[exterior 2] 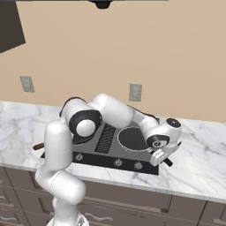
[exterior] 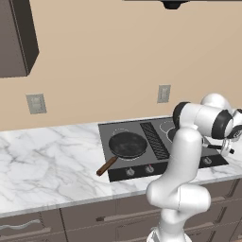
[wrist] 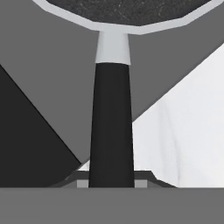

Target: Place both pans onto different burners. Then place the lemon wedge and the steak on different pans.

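The gripper (exterior 2: 162, 160) is closed around the black handle (wrist: 111, 127) of the dark pan (exterior 2: 132, 137), which sits on the right side of the cooktop (exterior: 142, 163). The wooden-handled pan (exterior: 126, 144) lies on a left burner, its handle reaching over the counter (exterior: 47, 160).

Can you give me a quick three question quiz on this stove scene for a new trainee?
1. True or false: the pan with the wooden handle sits on the cooktop.
2. What is the gripper closed on? A) a knob B) the dark pan's handle C) nothing
3. Which side of the centre grille is the wooden-handled pan on in the left base view?

Key: 1 true; 2 B; 3 left.
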Robot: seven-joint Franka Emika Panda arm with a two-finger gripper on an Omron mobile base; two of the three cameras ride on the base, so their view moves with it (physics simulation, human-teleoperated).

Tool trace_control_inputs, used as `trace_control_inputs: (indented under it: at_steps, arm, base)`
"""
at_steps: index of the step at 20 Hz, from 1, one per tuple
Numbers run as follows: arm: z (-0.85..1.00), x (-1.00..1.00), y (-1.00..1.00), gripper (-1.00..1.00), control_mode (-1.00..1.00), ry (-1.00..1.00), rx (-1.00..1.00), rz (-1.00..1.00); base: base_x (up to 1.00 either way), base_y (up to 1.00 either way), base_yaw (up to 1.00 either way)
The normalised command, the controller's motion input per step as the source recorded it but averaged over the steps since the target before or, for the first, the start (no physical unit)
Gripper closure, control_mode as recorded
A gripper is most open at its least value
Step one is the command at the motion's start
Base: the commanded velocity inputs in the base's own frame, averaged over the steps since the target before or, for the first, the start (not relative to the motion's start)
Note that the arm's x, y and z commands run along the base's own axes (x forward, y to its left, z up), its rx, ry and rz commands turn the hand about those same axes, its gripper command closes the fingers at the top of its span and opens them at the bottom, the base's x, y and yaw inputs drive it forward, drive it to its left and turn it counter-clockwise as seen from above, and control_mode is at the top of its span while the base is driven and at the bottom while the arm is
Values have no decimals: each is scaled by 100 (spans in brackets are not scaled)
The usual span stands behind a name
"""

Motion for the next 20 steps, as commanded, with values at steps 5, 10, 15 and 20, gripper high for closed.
trace_control_inputs:
  at_steps: [5,10,15,20]
  arm:
    - [0,0,0,-100,-100,0,0,0]
    - [0,0,0,-100,-100,0,0,0]
    - [31,0,0,-100,-100,0,0,0]
    - [56,-10,4,-100,-100,0,0,0]
  base:
    - [0,0,0]
    - [0,0,0]
    - [0,0,0]
    - [0,0,0]
